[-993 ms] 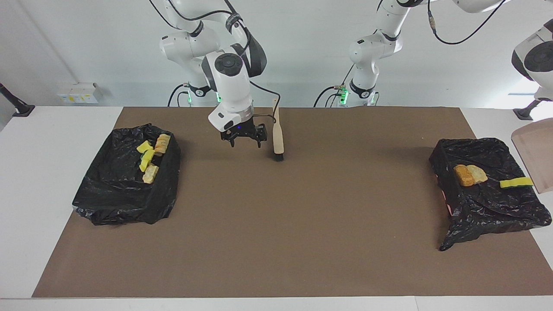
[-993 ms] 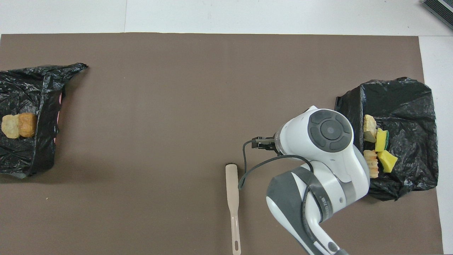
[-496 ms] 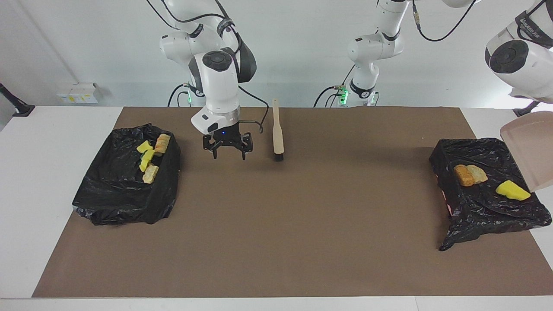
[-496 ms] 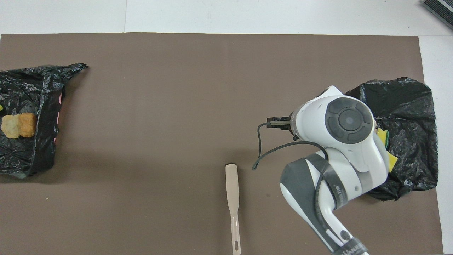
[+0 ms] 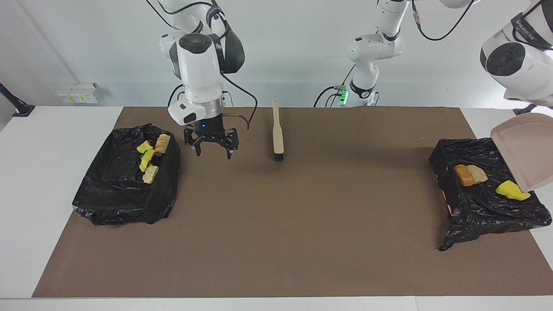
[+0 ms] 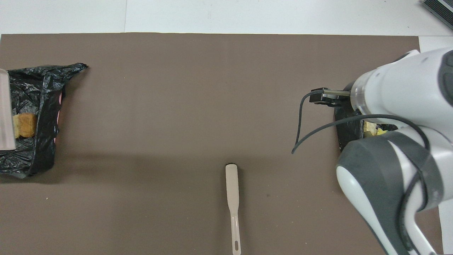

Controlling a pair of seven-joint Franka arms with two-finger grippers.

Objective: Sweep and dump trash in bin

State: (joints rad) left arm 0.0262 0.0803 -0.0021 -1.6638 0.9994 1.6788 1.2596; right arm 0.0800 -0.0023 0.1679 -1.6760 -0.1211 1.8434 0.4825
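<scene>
Covering white table (image 5: 60, 142): brown mat (image 5: 302, 224); right gripper (image 5: 212, 149) spread empty; left gripper unseen, closed.

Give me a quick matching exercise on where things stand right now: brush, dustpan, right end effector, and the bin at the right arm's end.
Things:
1. brush
2. dustpan
3. right end effector
4. bin at the right arm's end

States:
A. open and empty, over the mat
B. holds yellow and bread-like pieces
C. lying flat on the mat
D. raised and tilted over the bin at the left arm's end

Pairs: 1-C, 2-D, 3-A, 4-B
</scene>
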